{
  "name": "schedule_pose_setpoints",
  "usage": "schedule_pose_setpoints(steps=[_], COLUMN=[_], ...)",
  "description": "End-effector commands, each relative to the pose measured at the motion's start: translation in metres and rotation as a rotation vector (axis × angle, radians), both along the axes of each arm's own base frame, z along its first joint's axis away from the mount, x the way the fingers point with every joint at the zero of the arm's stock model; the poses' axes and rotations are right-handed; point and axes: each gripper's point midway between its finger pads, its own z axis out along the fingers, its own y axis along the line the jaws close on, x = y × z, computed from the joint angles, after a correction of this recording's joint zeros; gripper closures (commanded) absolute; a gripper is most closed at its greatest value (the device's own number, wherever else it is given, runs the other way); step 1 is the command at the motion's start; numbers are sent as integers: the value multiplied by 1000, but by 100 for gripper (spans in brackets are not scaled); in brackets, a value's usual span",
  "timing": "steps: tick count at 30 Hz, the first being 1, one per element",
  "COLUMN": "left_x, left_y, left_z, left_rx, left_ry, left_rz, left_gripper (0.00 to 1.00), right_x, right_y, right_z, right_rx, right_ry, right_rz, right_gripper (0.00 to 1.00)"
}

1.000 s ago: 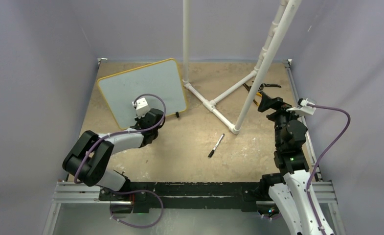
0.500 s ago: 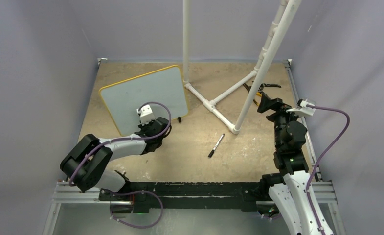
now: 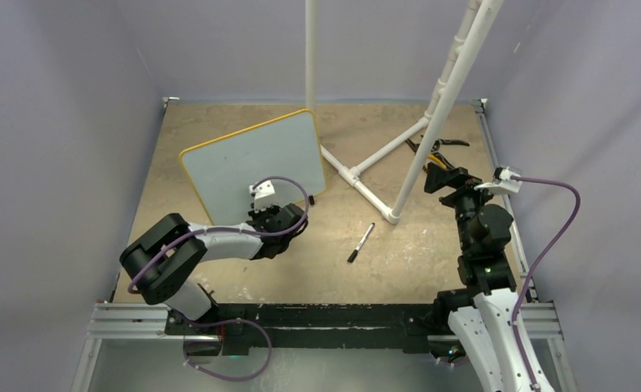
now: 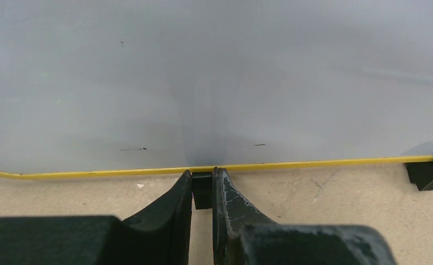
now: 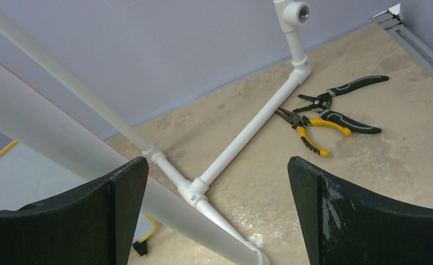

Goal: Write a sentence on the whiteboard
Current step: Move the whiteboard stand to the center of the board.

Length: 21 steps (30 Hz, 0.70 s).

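The whiteboard [image 3: 251, 159], pale grey with a thin yellow frame, stands on the table left of centre and fills the left wrist view [image 4: 214, 77]. My left gripper [image 3: 278, 211] is at its near edge, shut on one of its small black feet [image 4: 203, 189]. A second black foot [image 4: 428, 172] shows at the right. A black marker [image 3: 361, 242] lies on the table right of the board, apart from both grippers. My right gripper [image 3: 446, 178] is open and empty, raised at the right side, near the white pipe frame.
A white PVC pipe frame [image 3: 358, 175] stands behind the board's right side, with upright and slanted poles [image 3: 447, 90]. Pliers with yellow and black handles [image 5: 324, 113] lie at the far right. Grey walls close in the table on three sides.
My left gripper has moved right along the near side, dragging the whiteboard with it to the right, closer to the pipe frame. The right arm has barely moved.
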Motion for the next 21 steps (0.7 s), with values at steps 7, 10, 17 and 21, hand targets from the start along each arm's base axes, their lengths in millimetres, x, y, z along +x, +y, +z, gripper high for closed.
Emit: schedule_pose_setpoints(steps=[7,10,17,21], left_x=[18,24,20,15], left_y=[-74,-86,-86,-87], left_z=[7,11,14,31], left_rx=[-127,-135,-132,-141], left_ry=[-21,-27,-21,-43], left_rz=[-106,-119,-146,-193], left_gripper=[100,100,84,66], right_x=[-18,-23,-26,-25], right_y=[29,30,32,36], right_z=[-44,-54,-55,-53], right_rx=[118,128,131,101], right_ry=[123,155,156,147], right_rz=[149,153,164,194], right_gripper=[1,2,1,1])
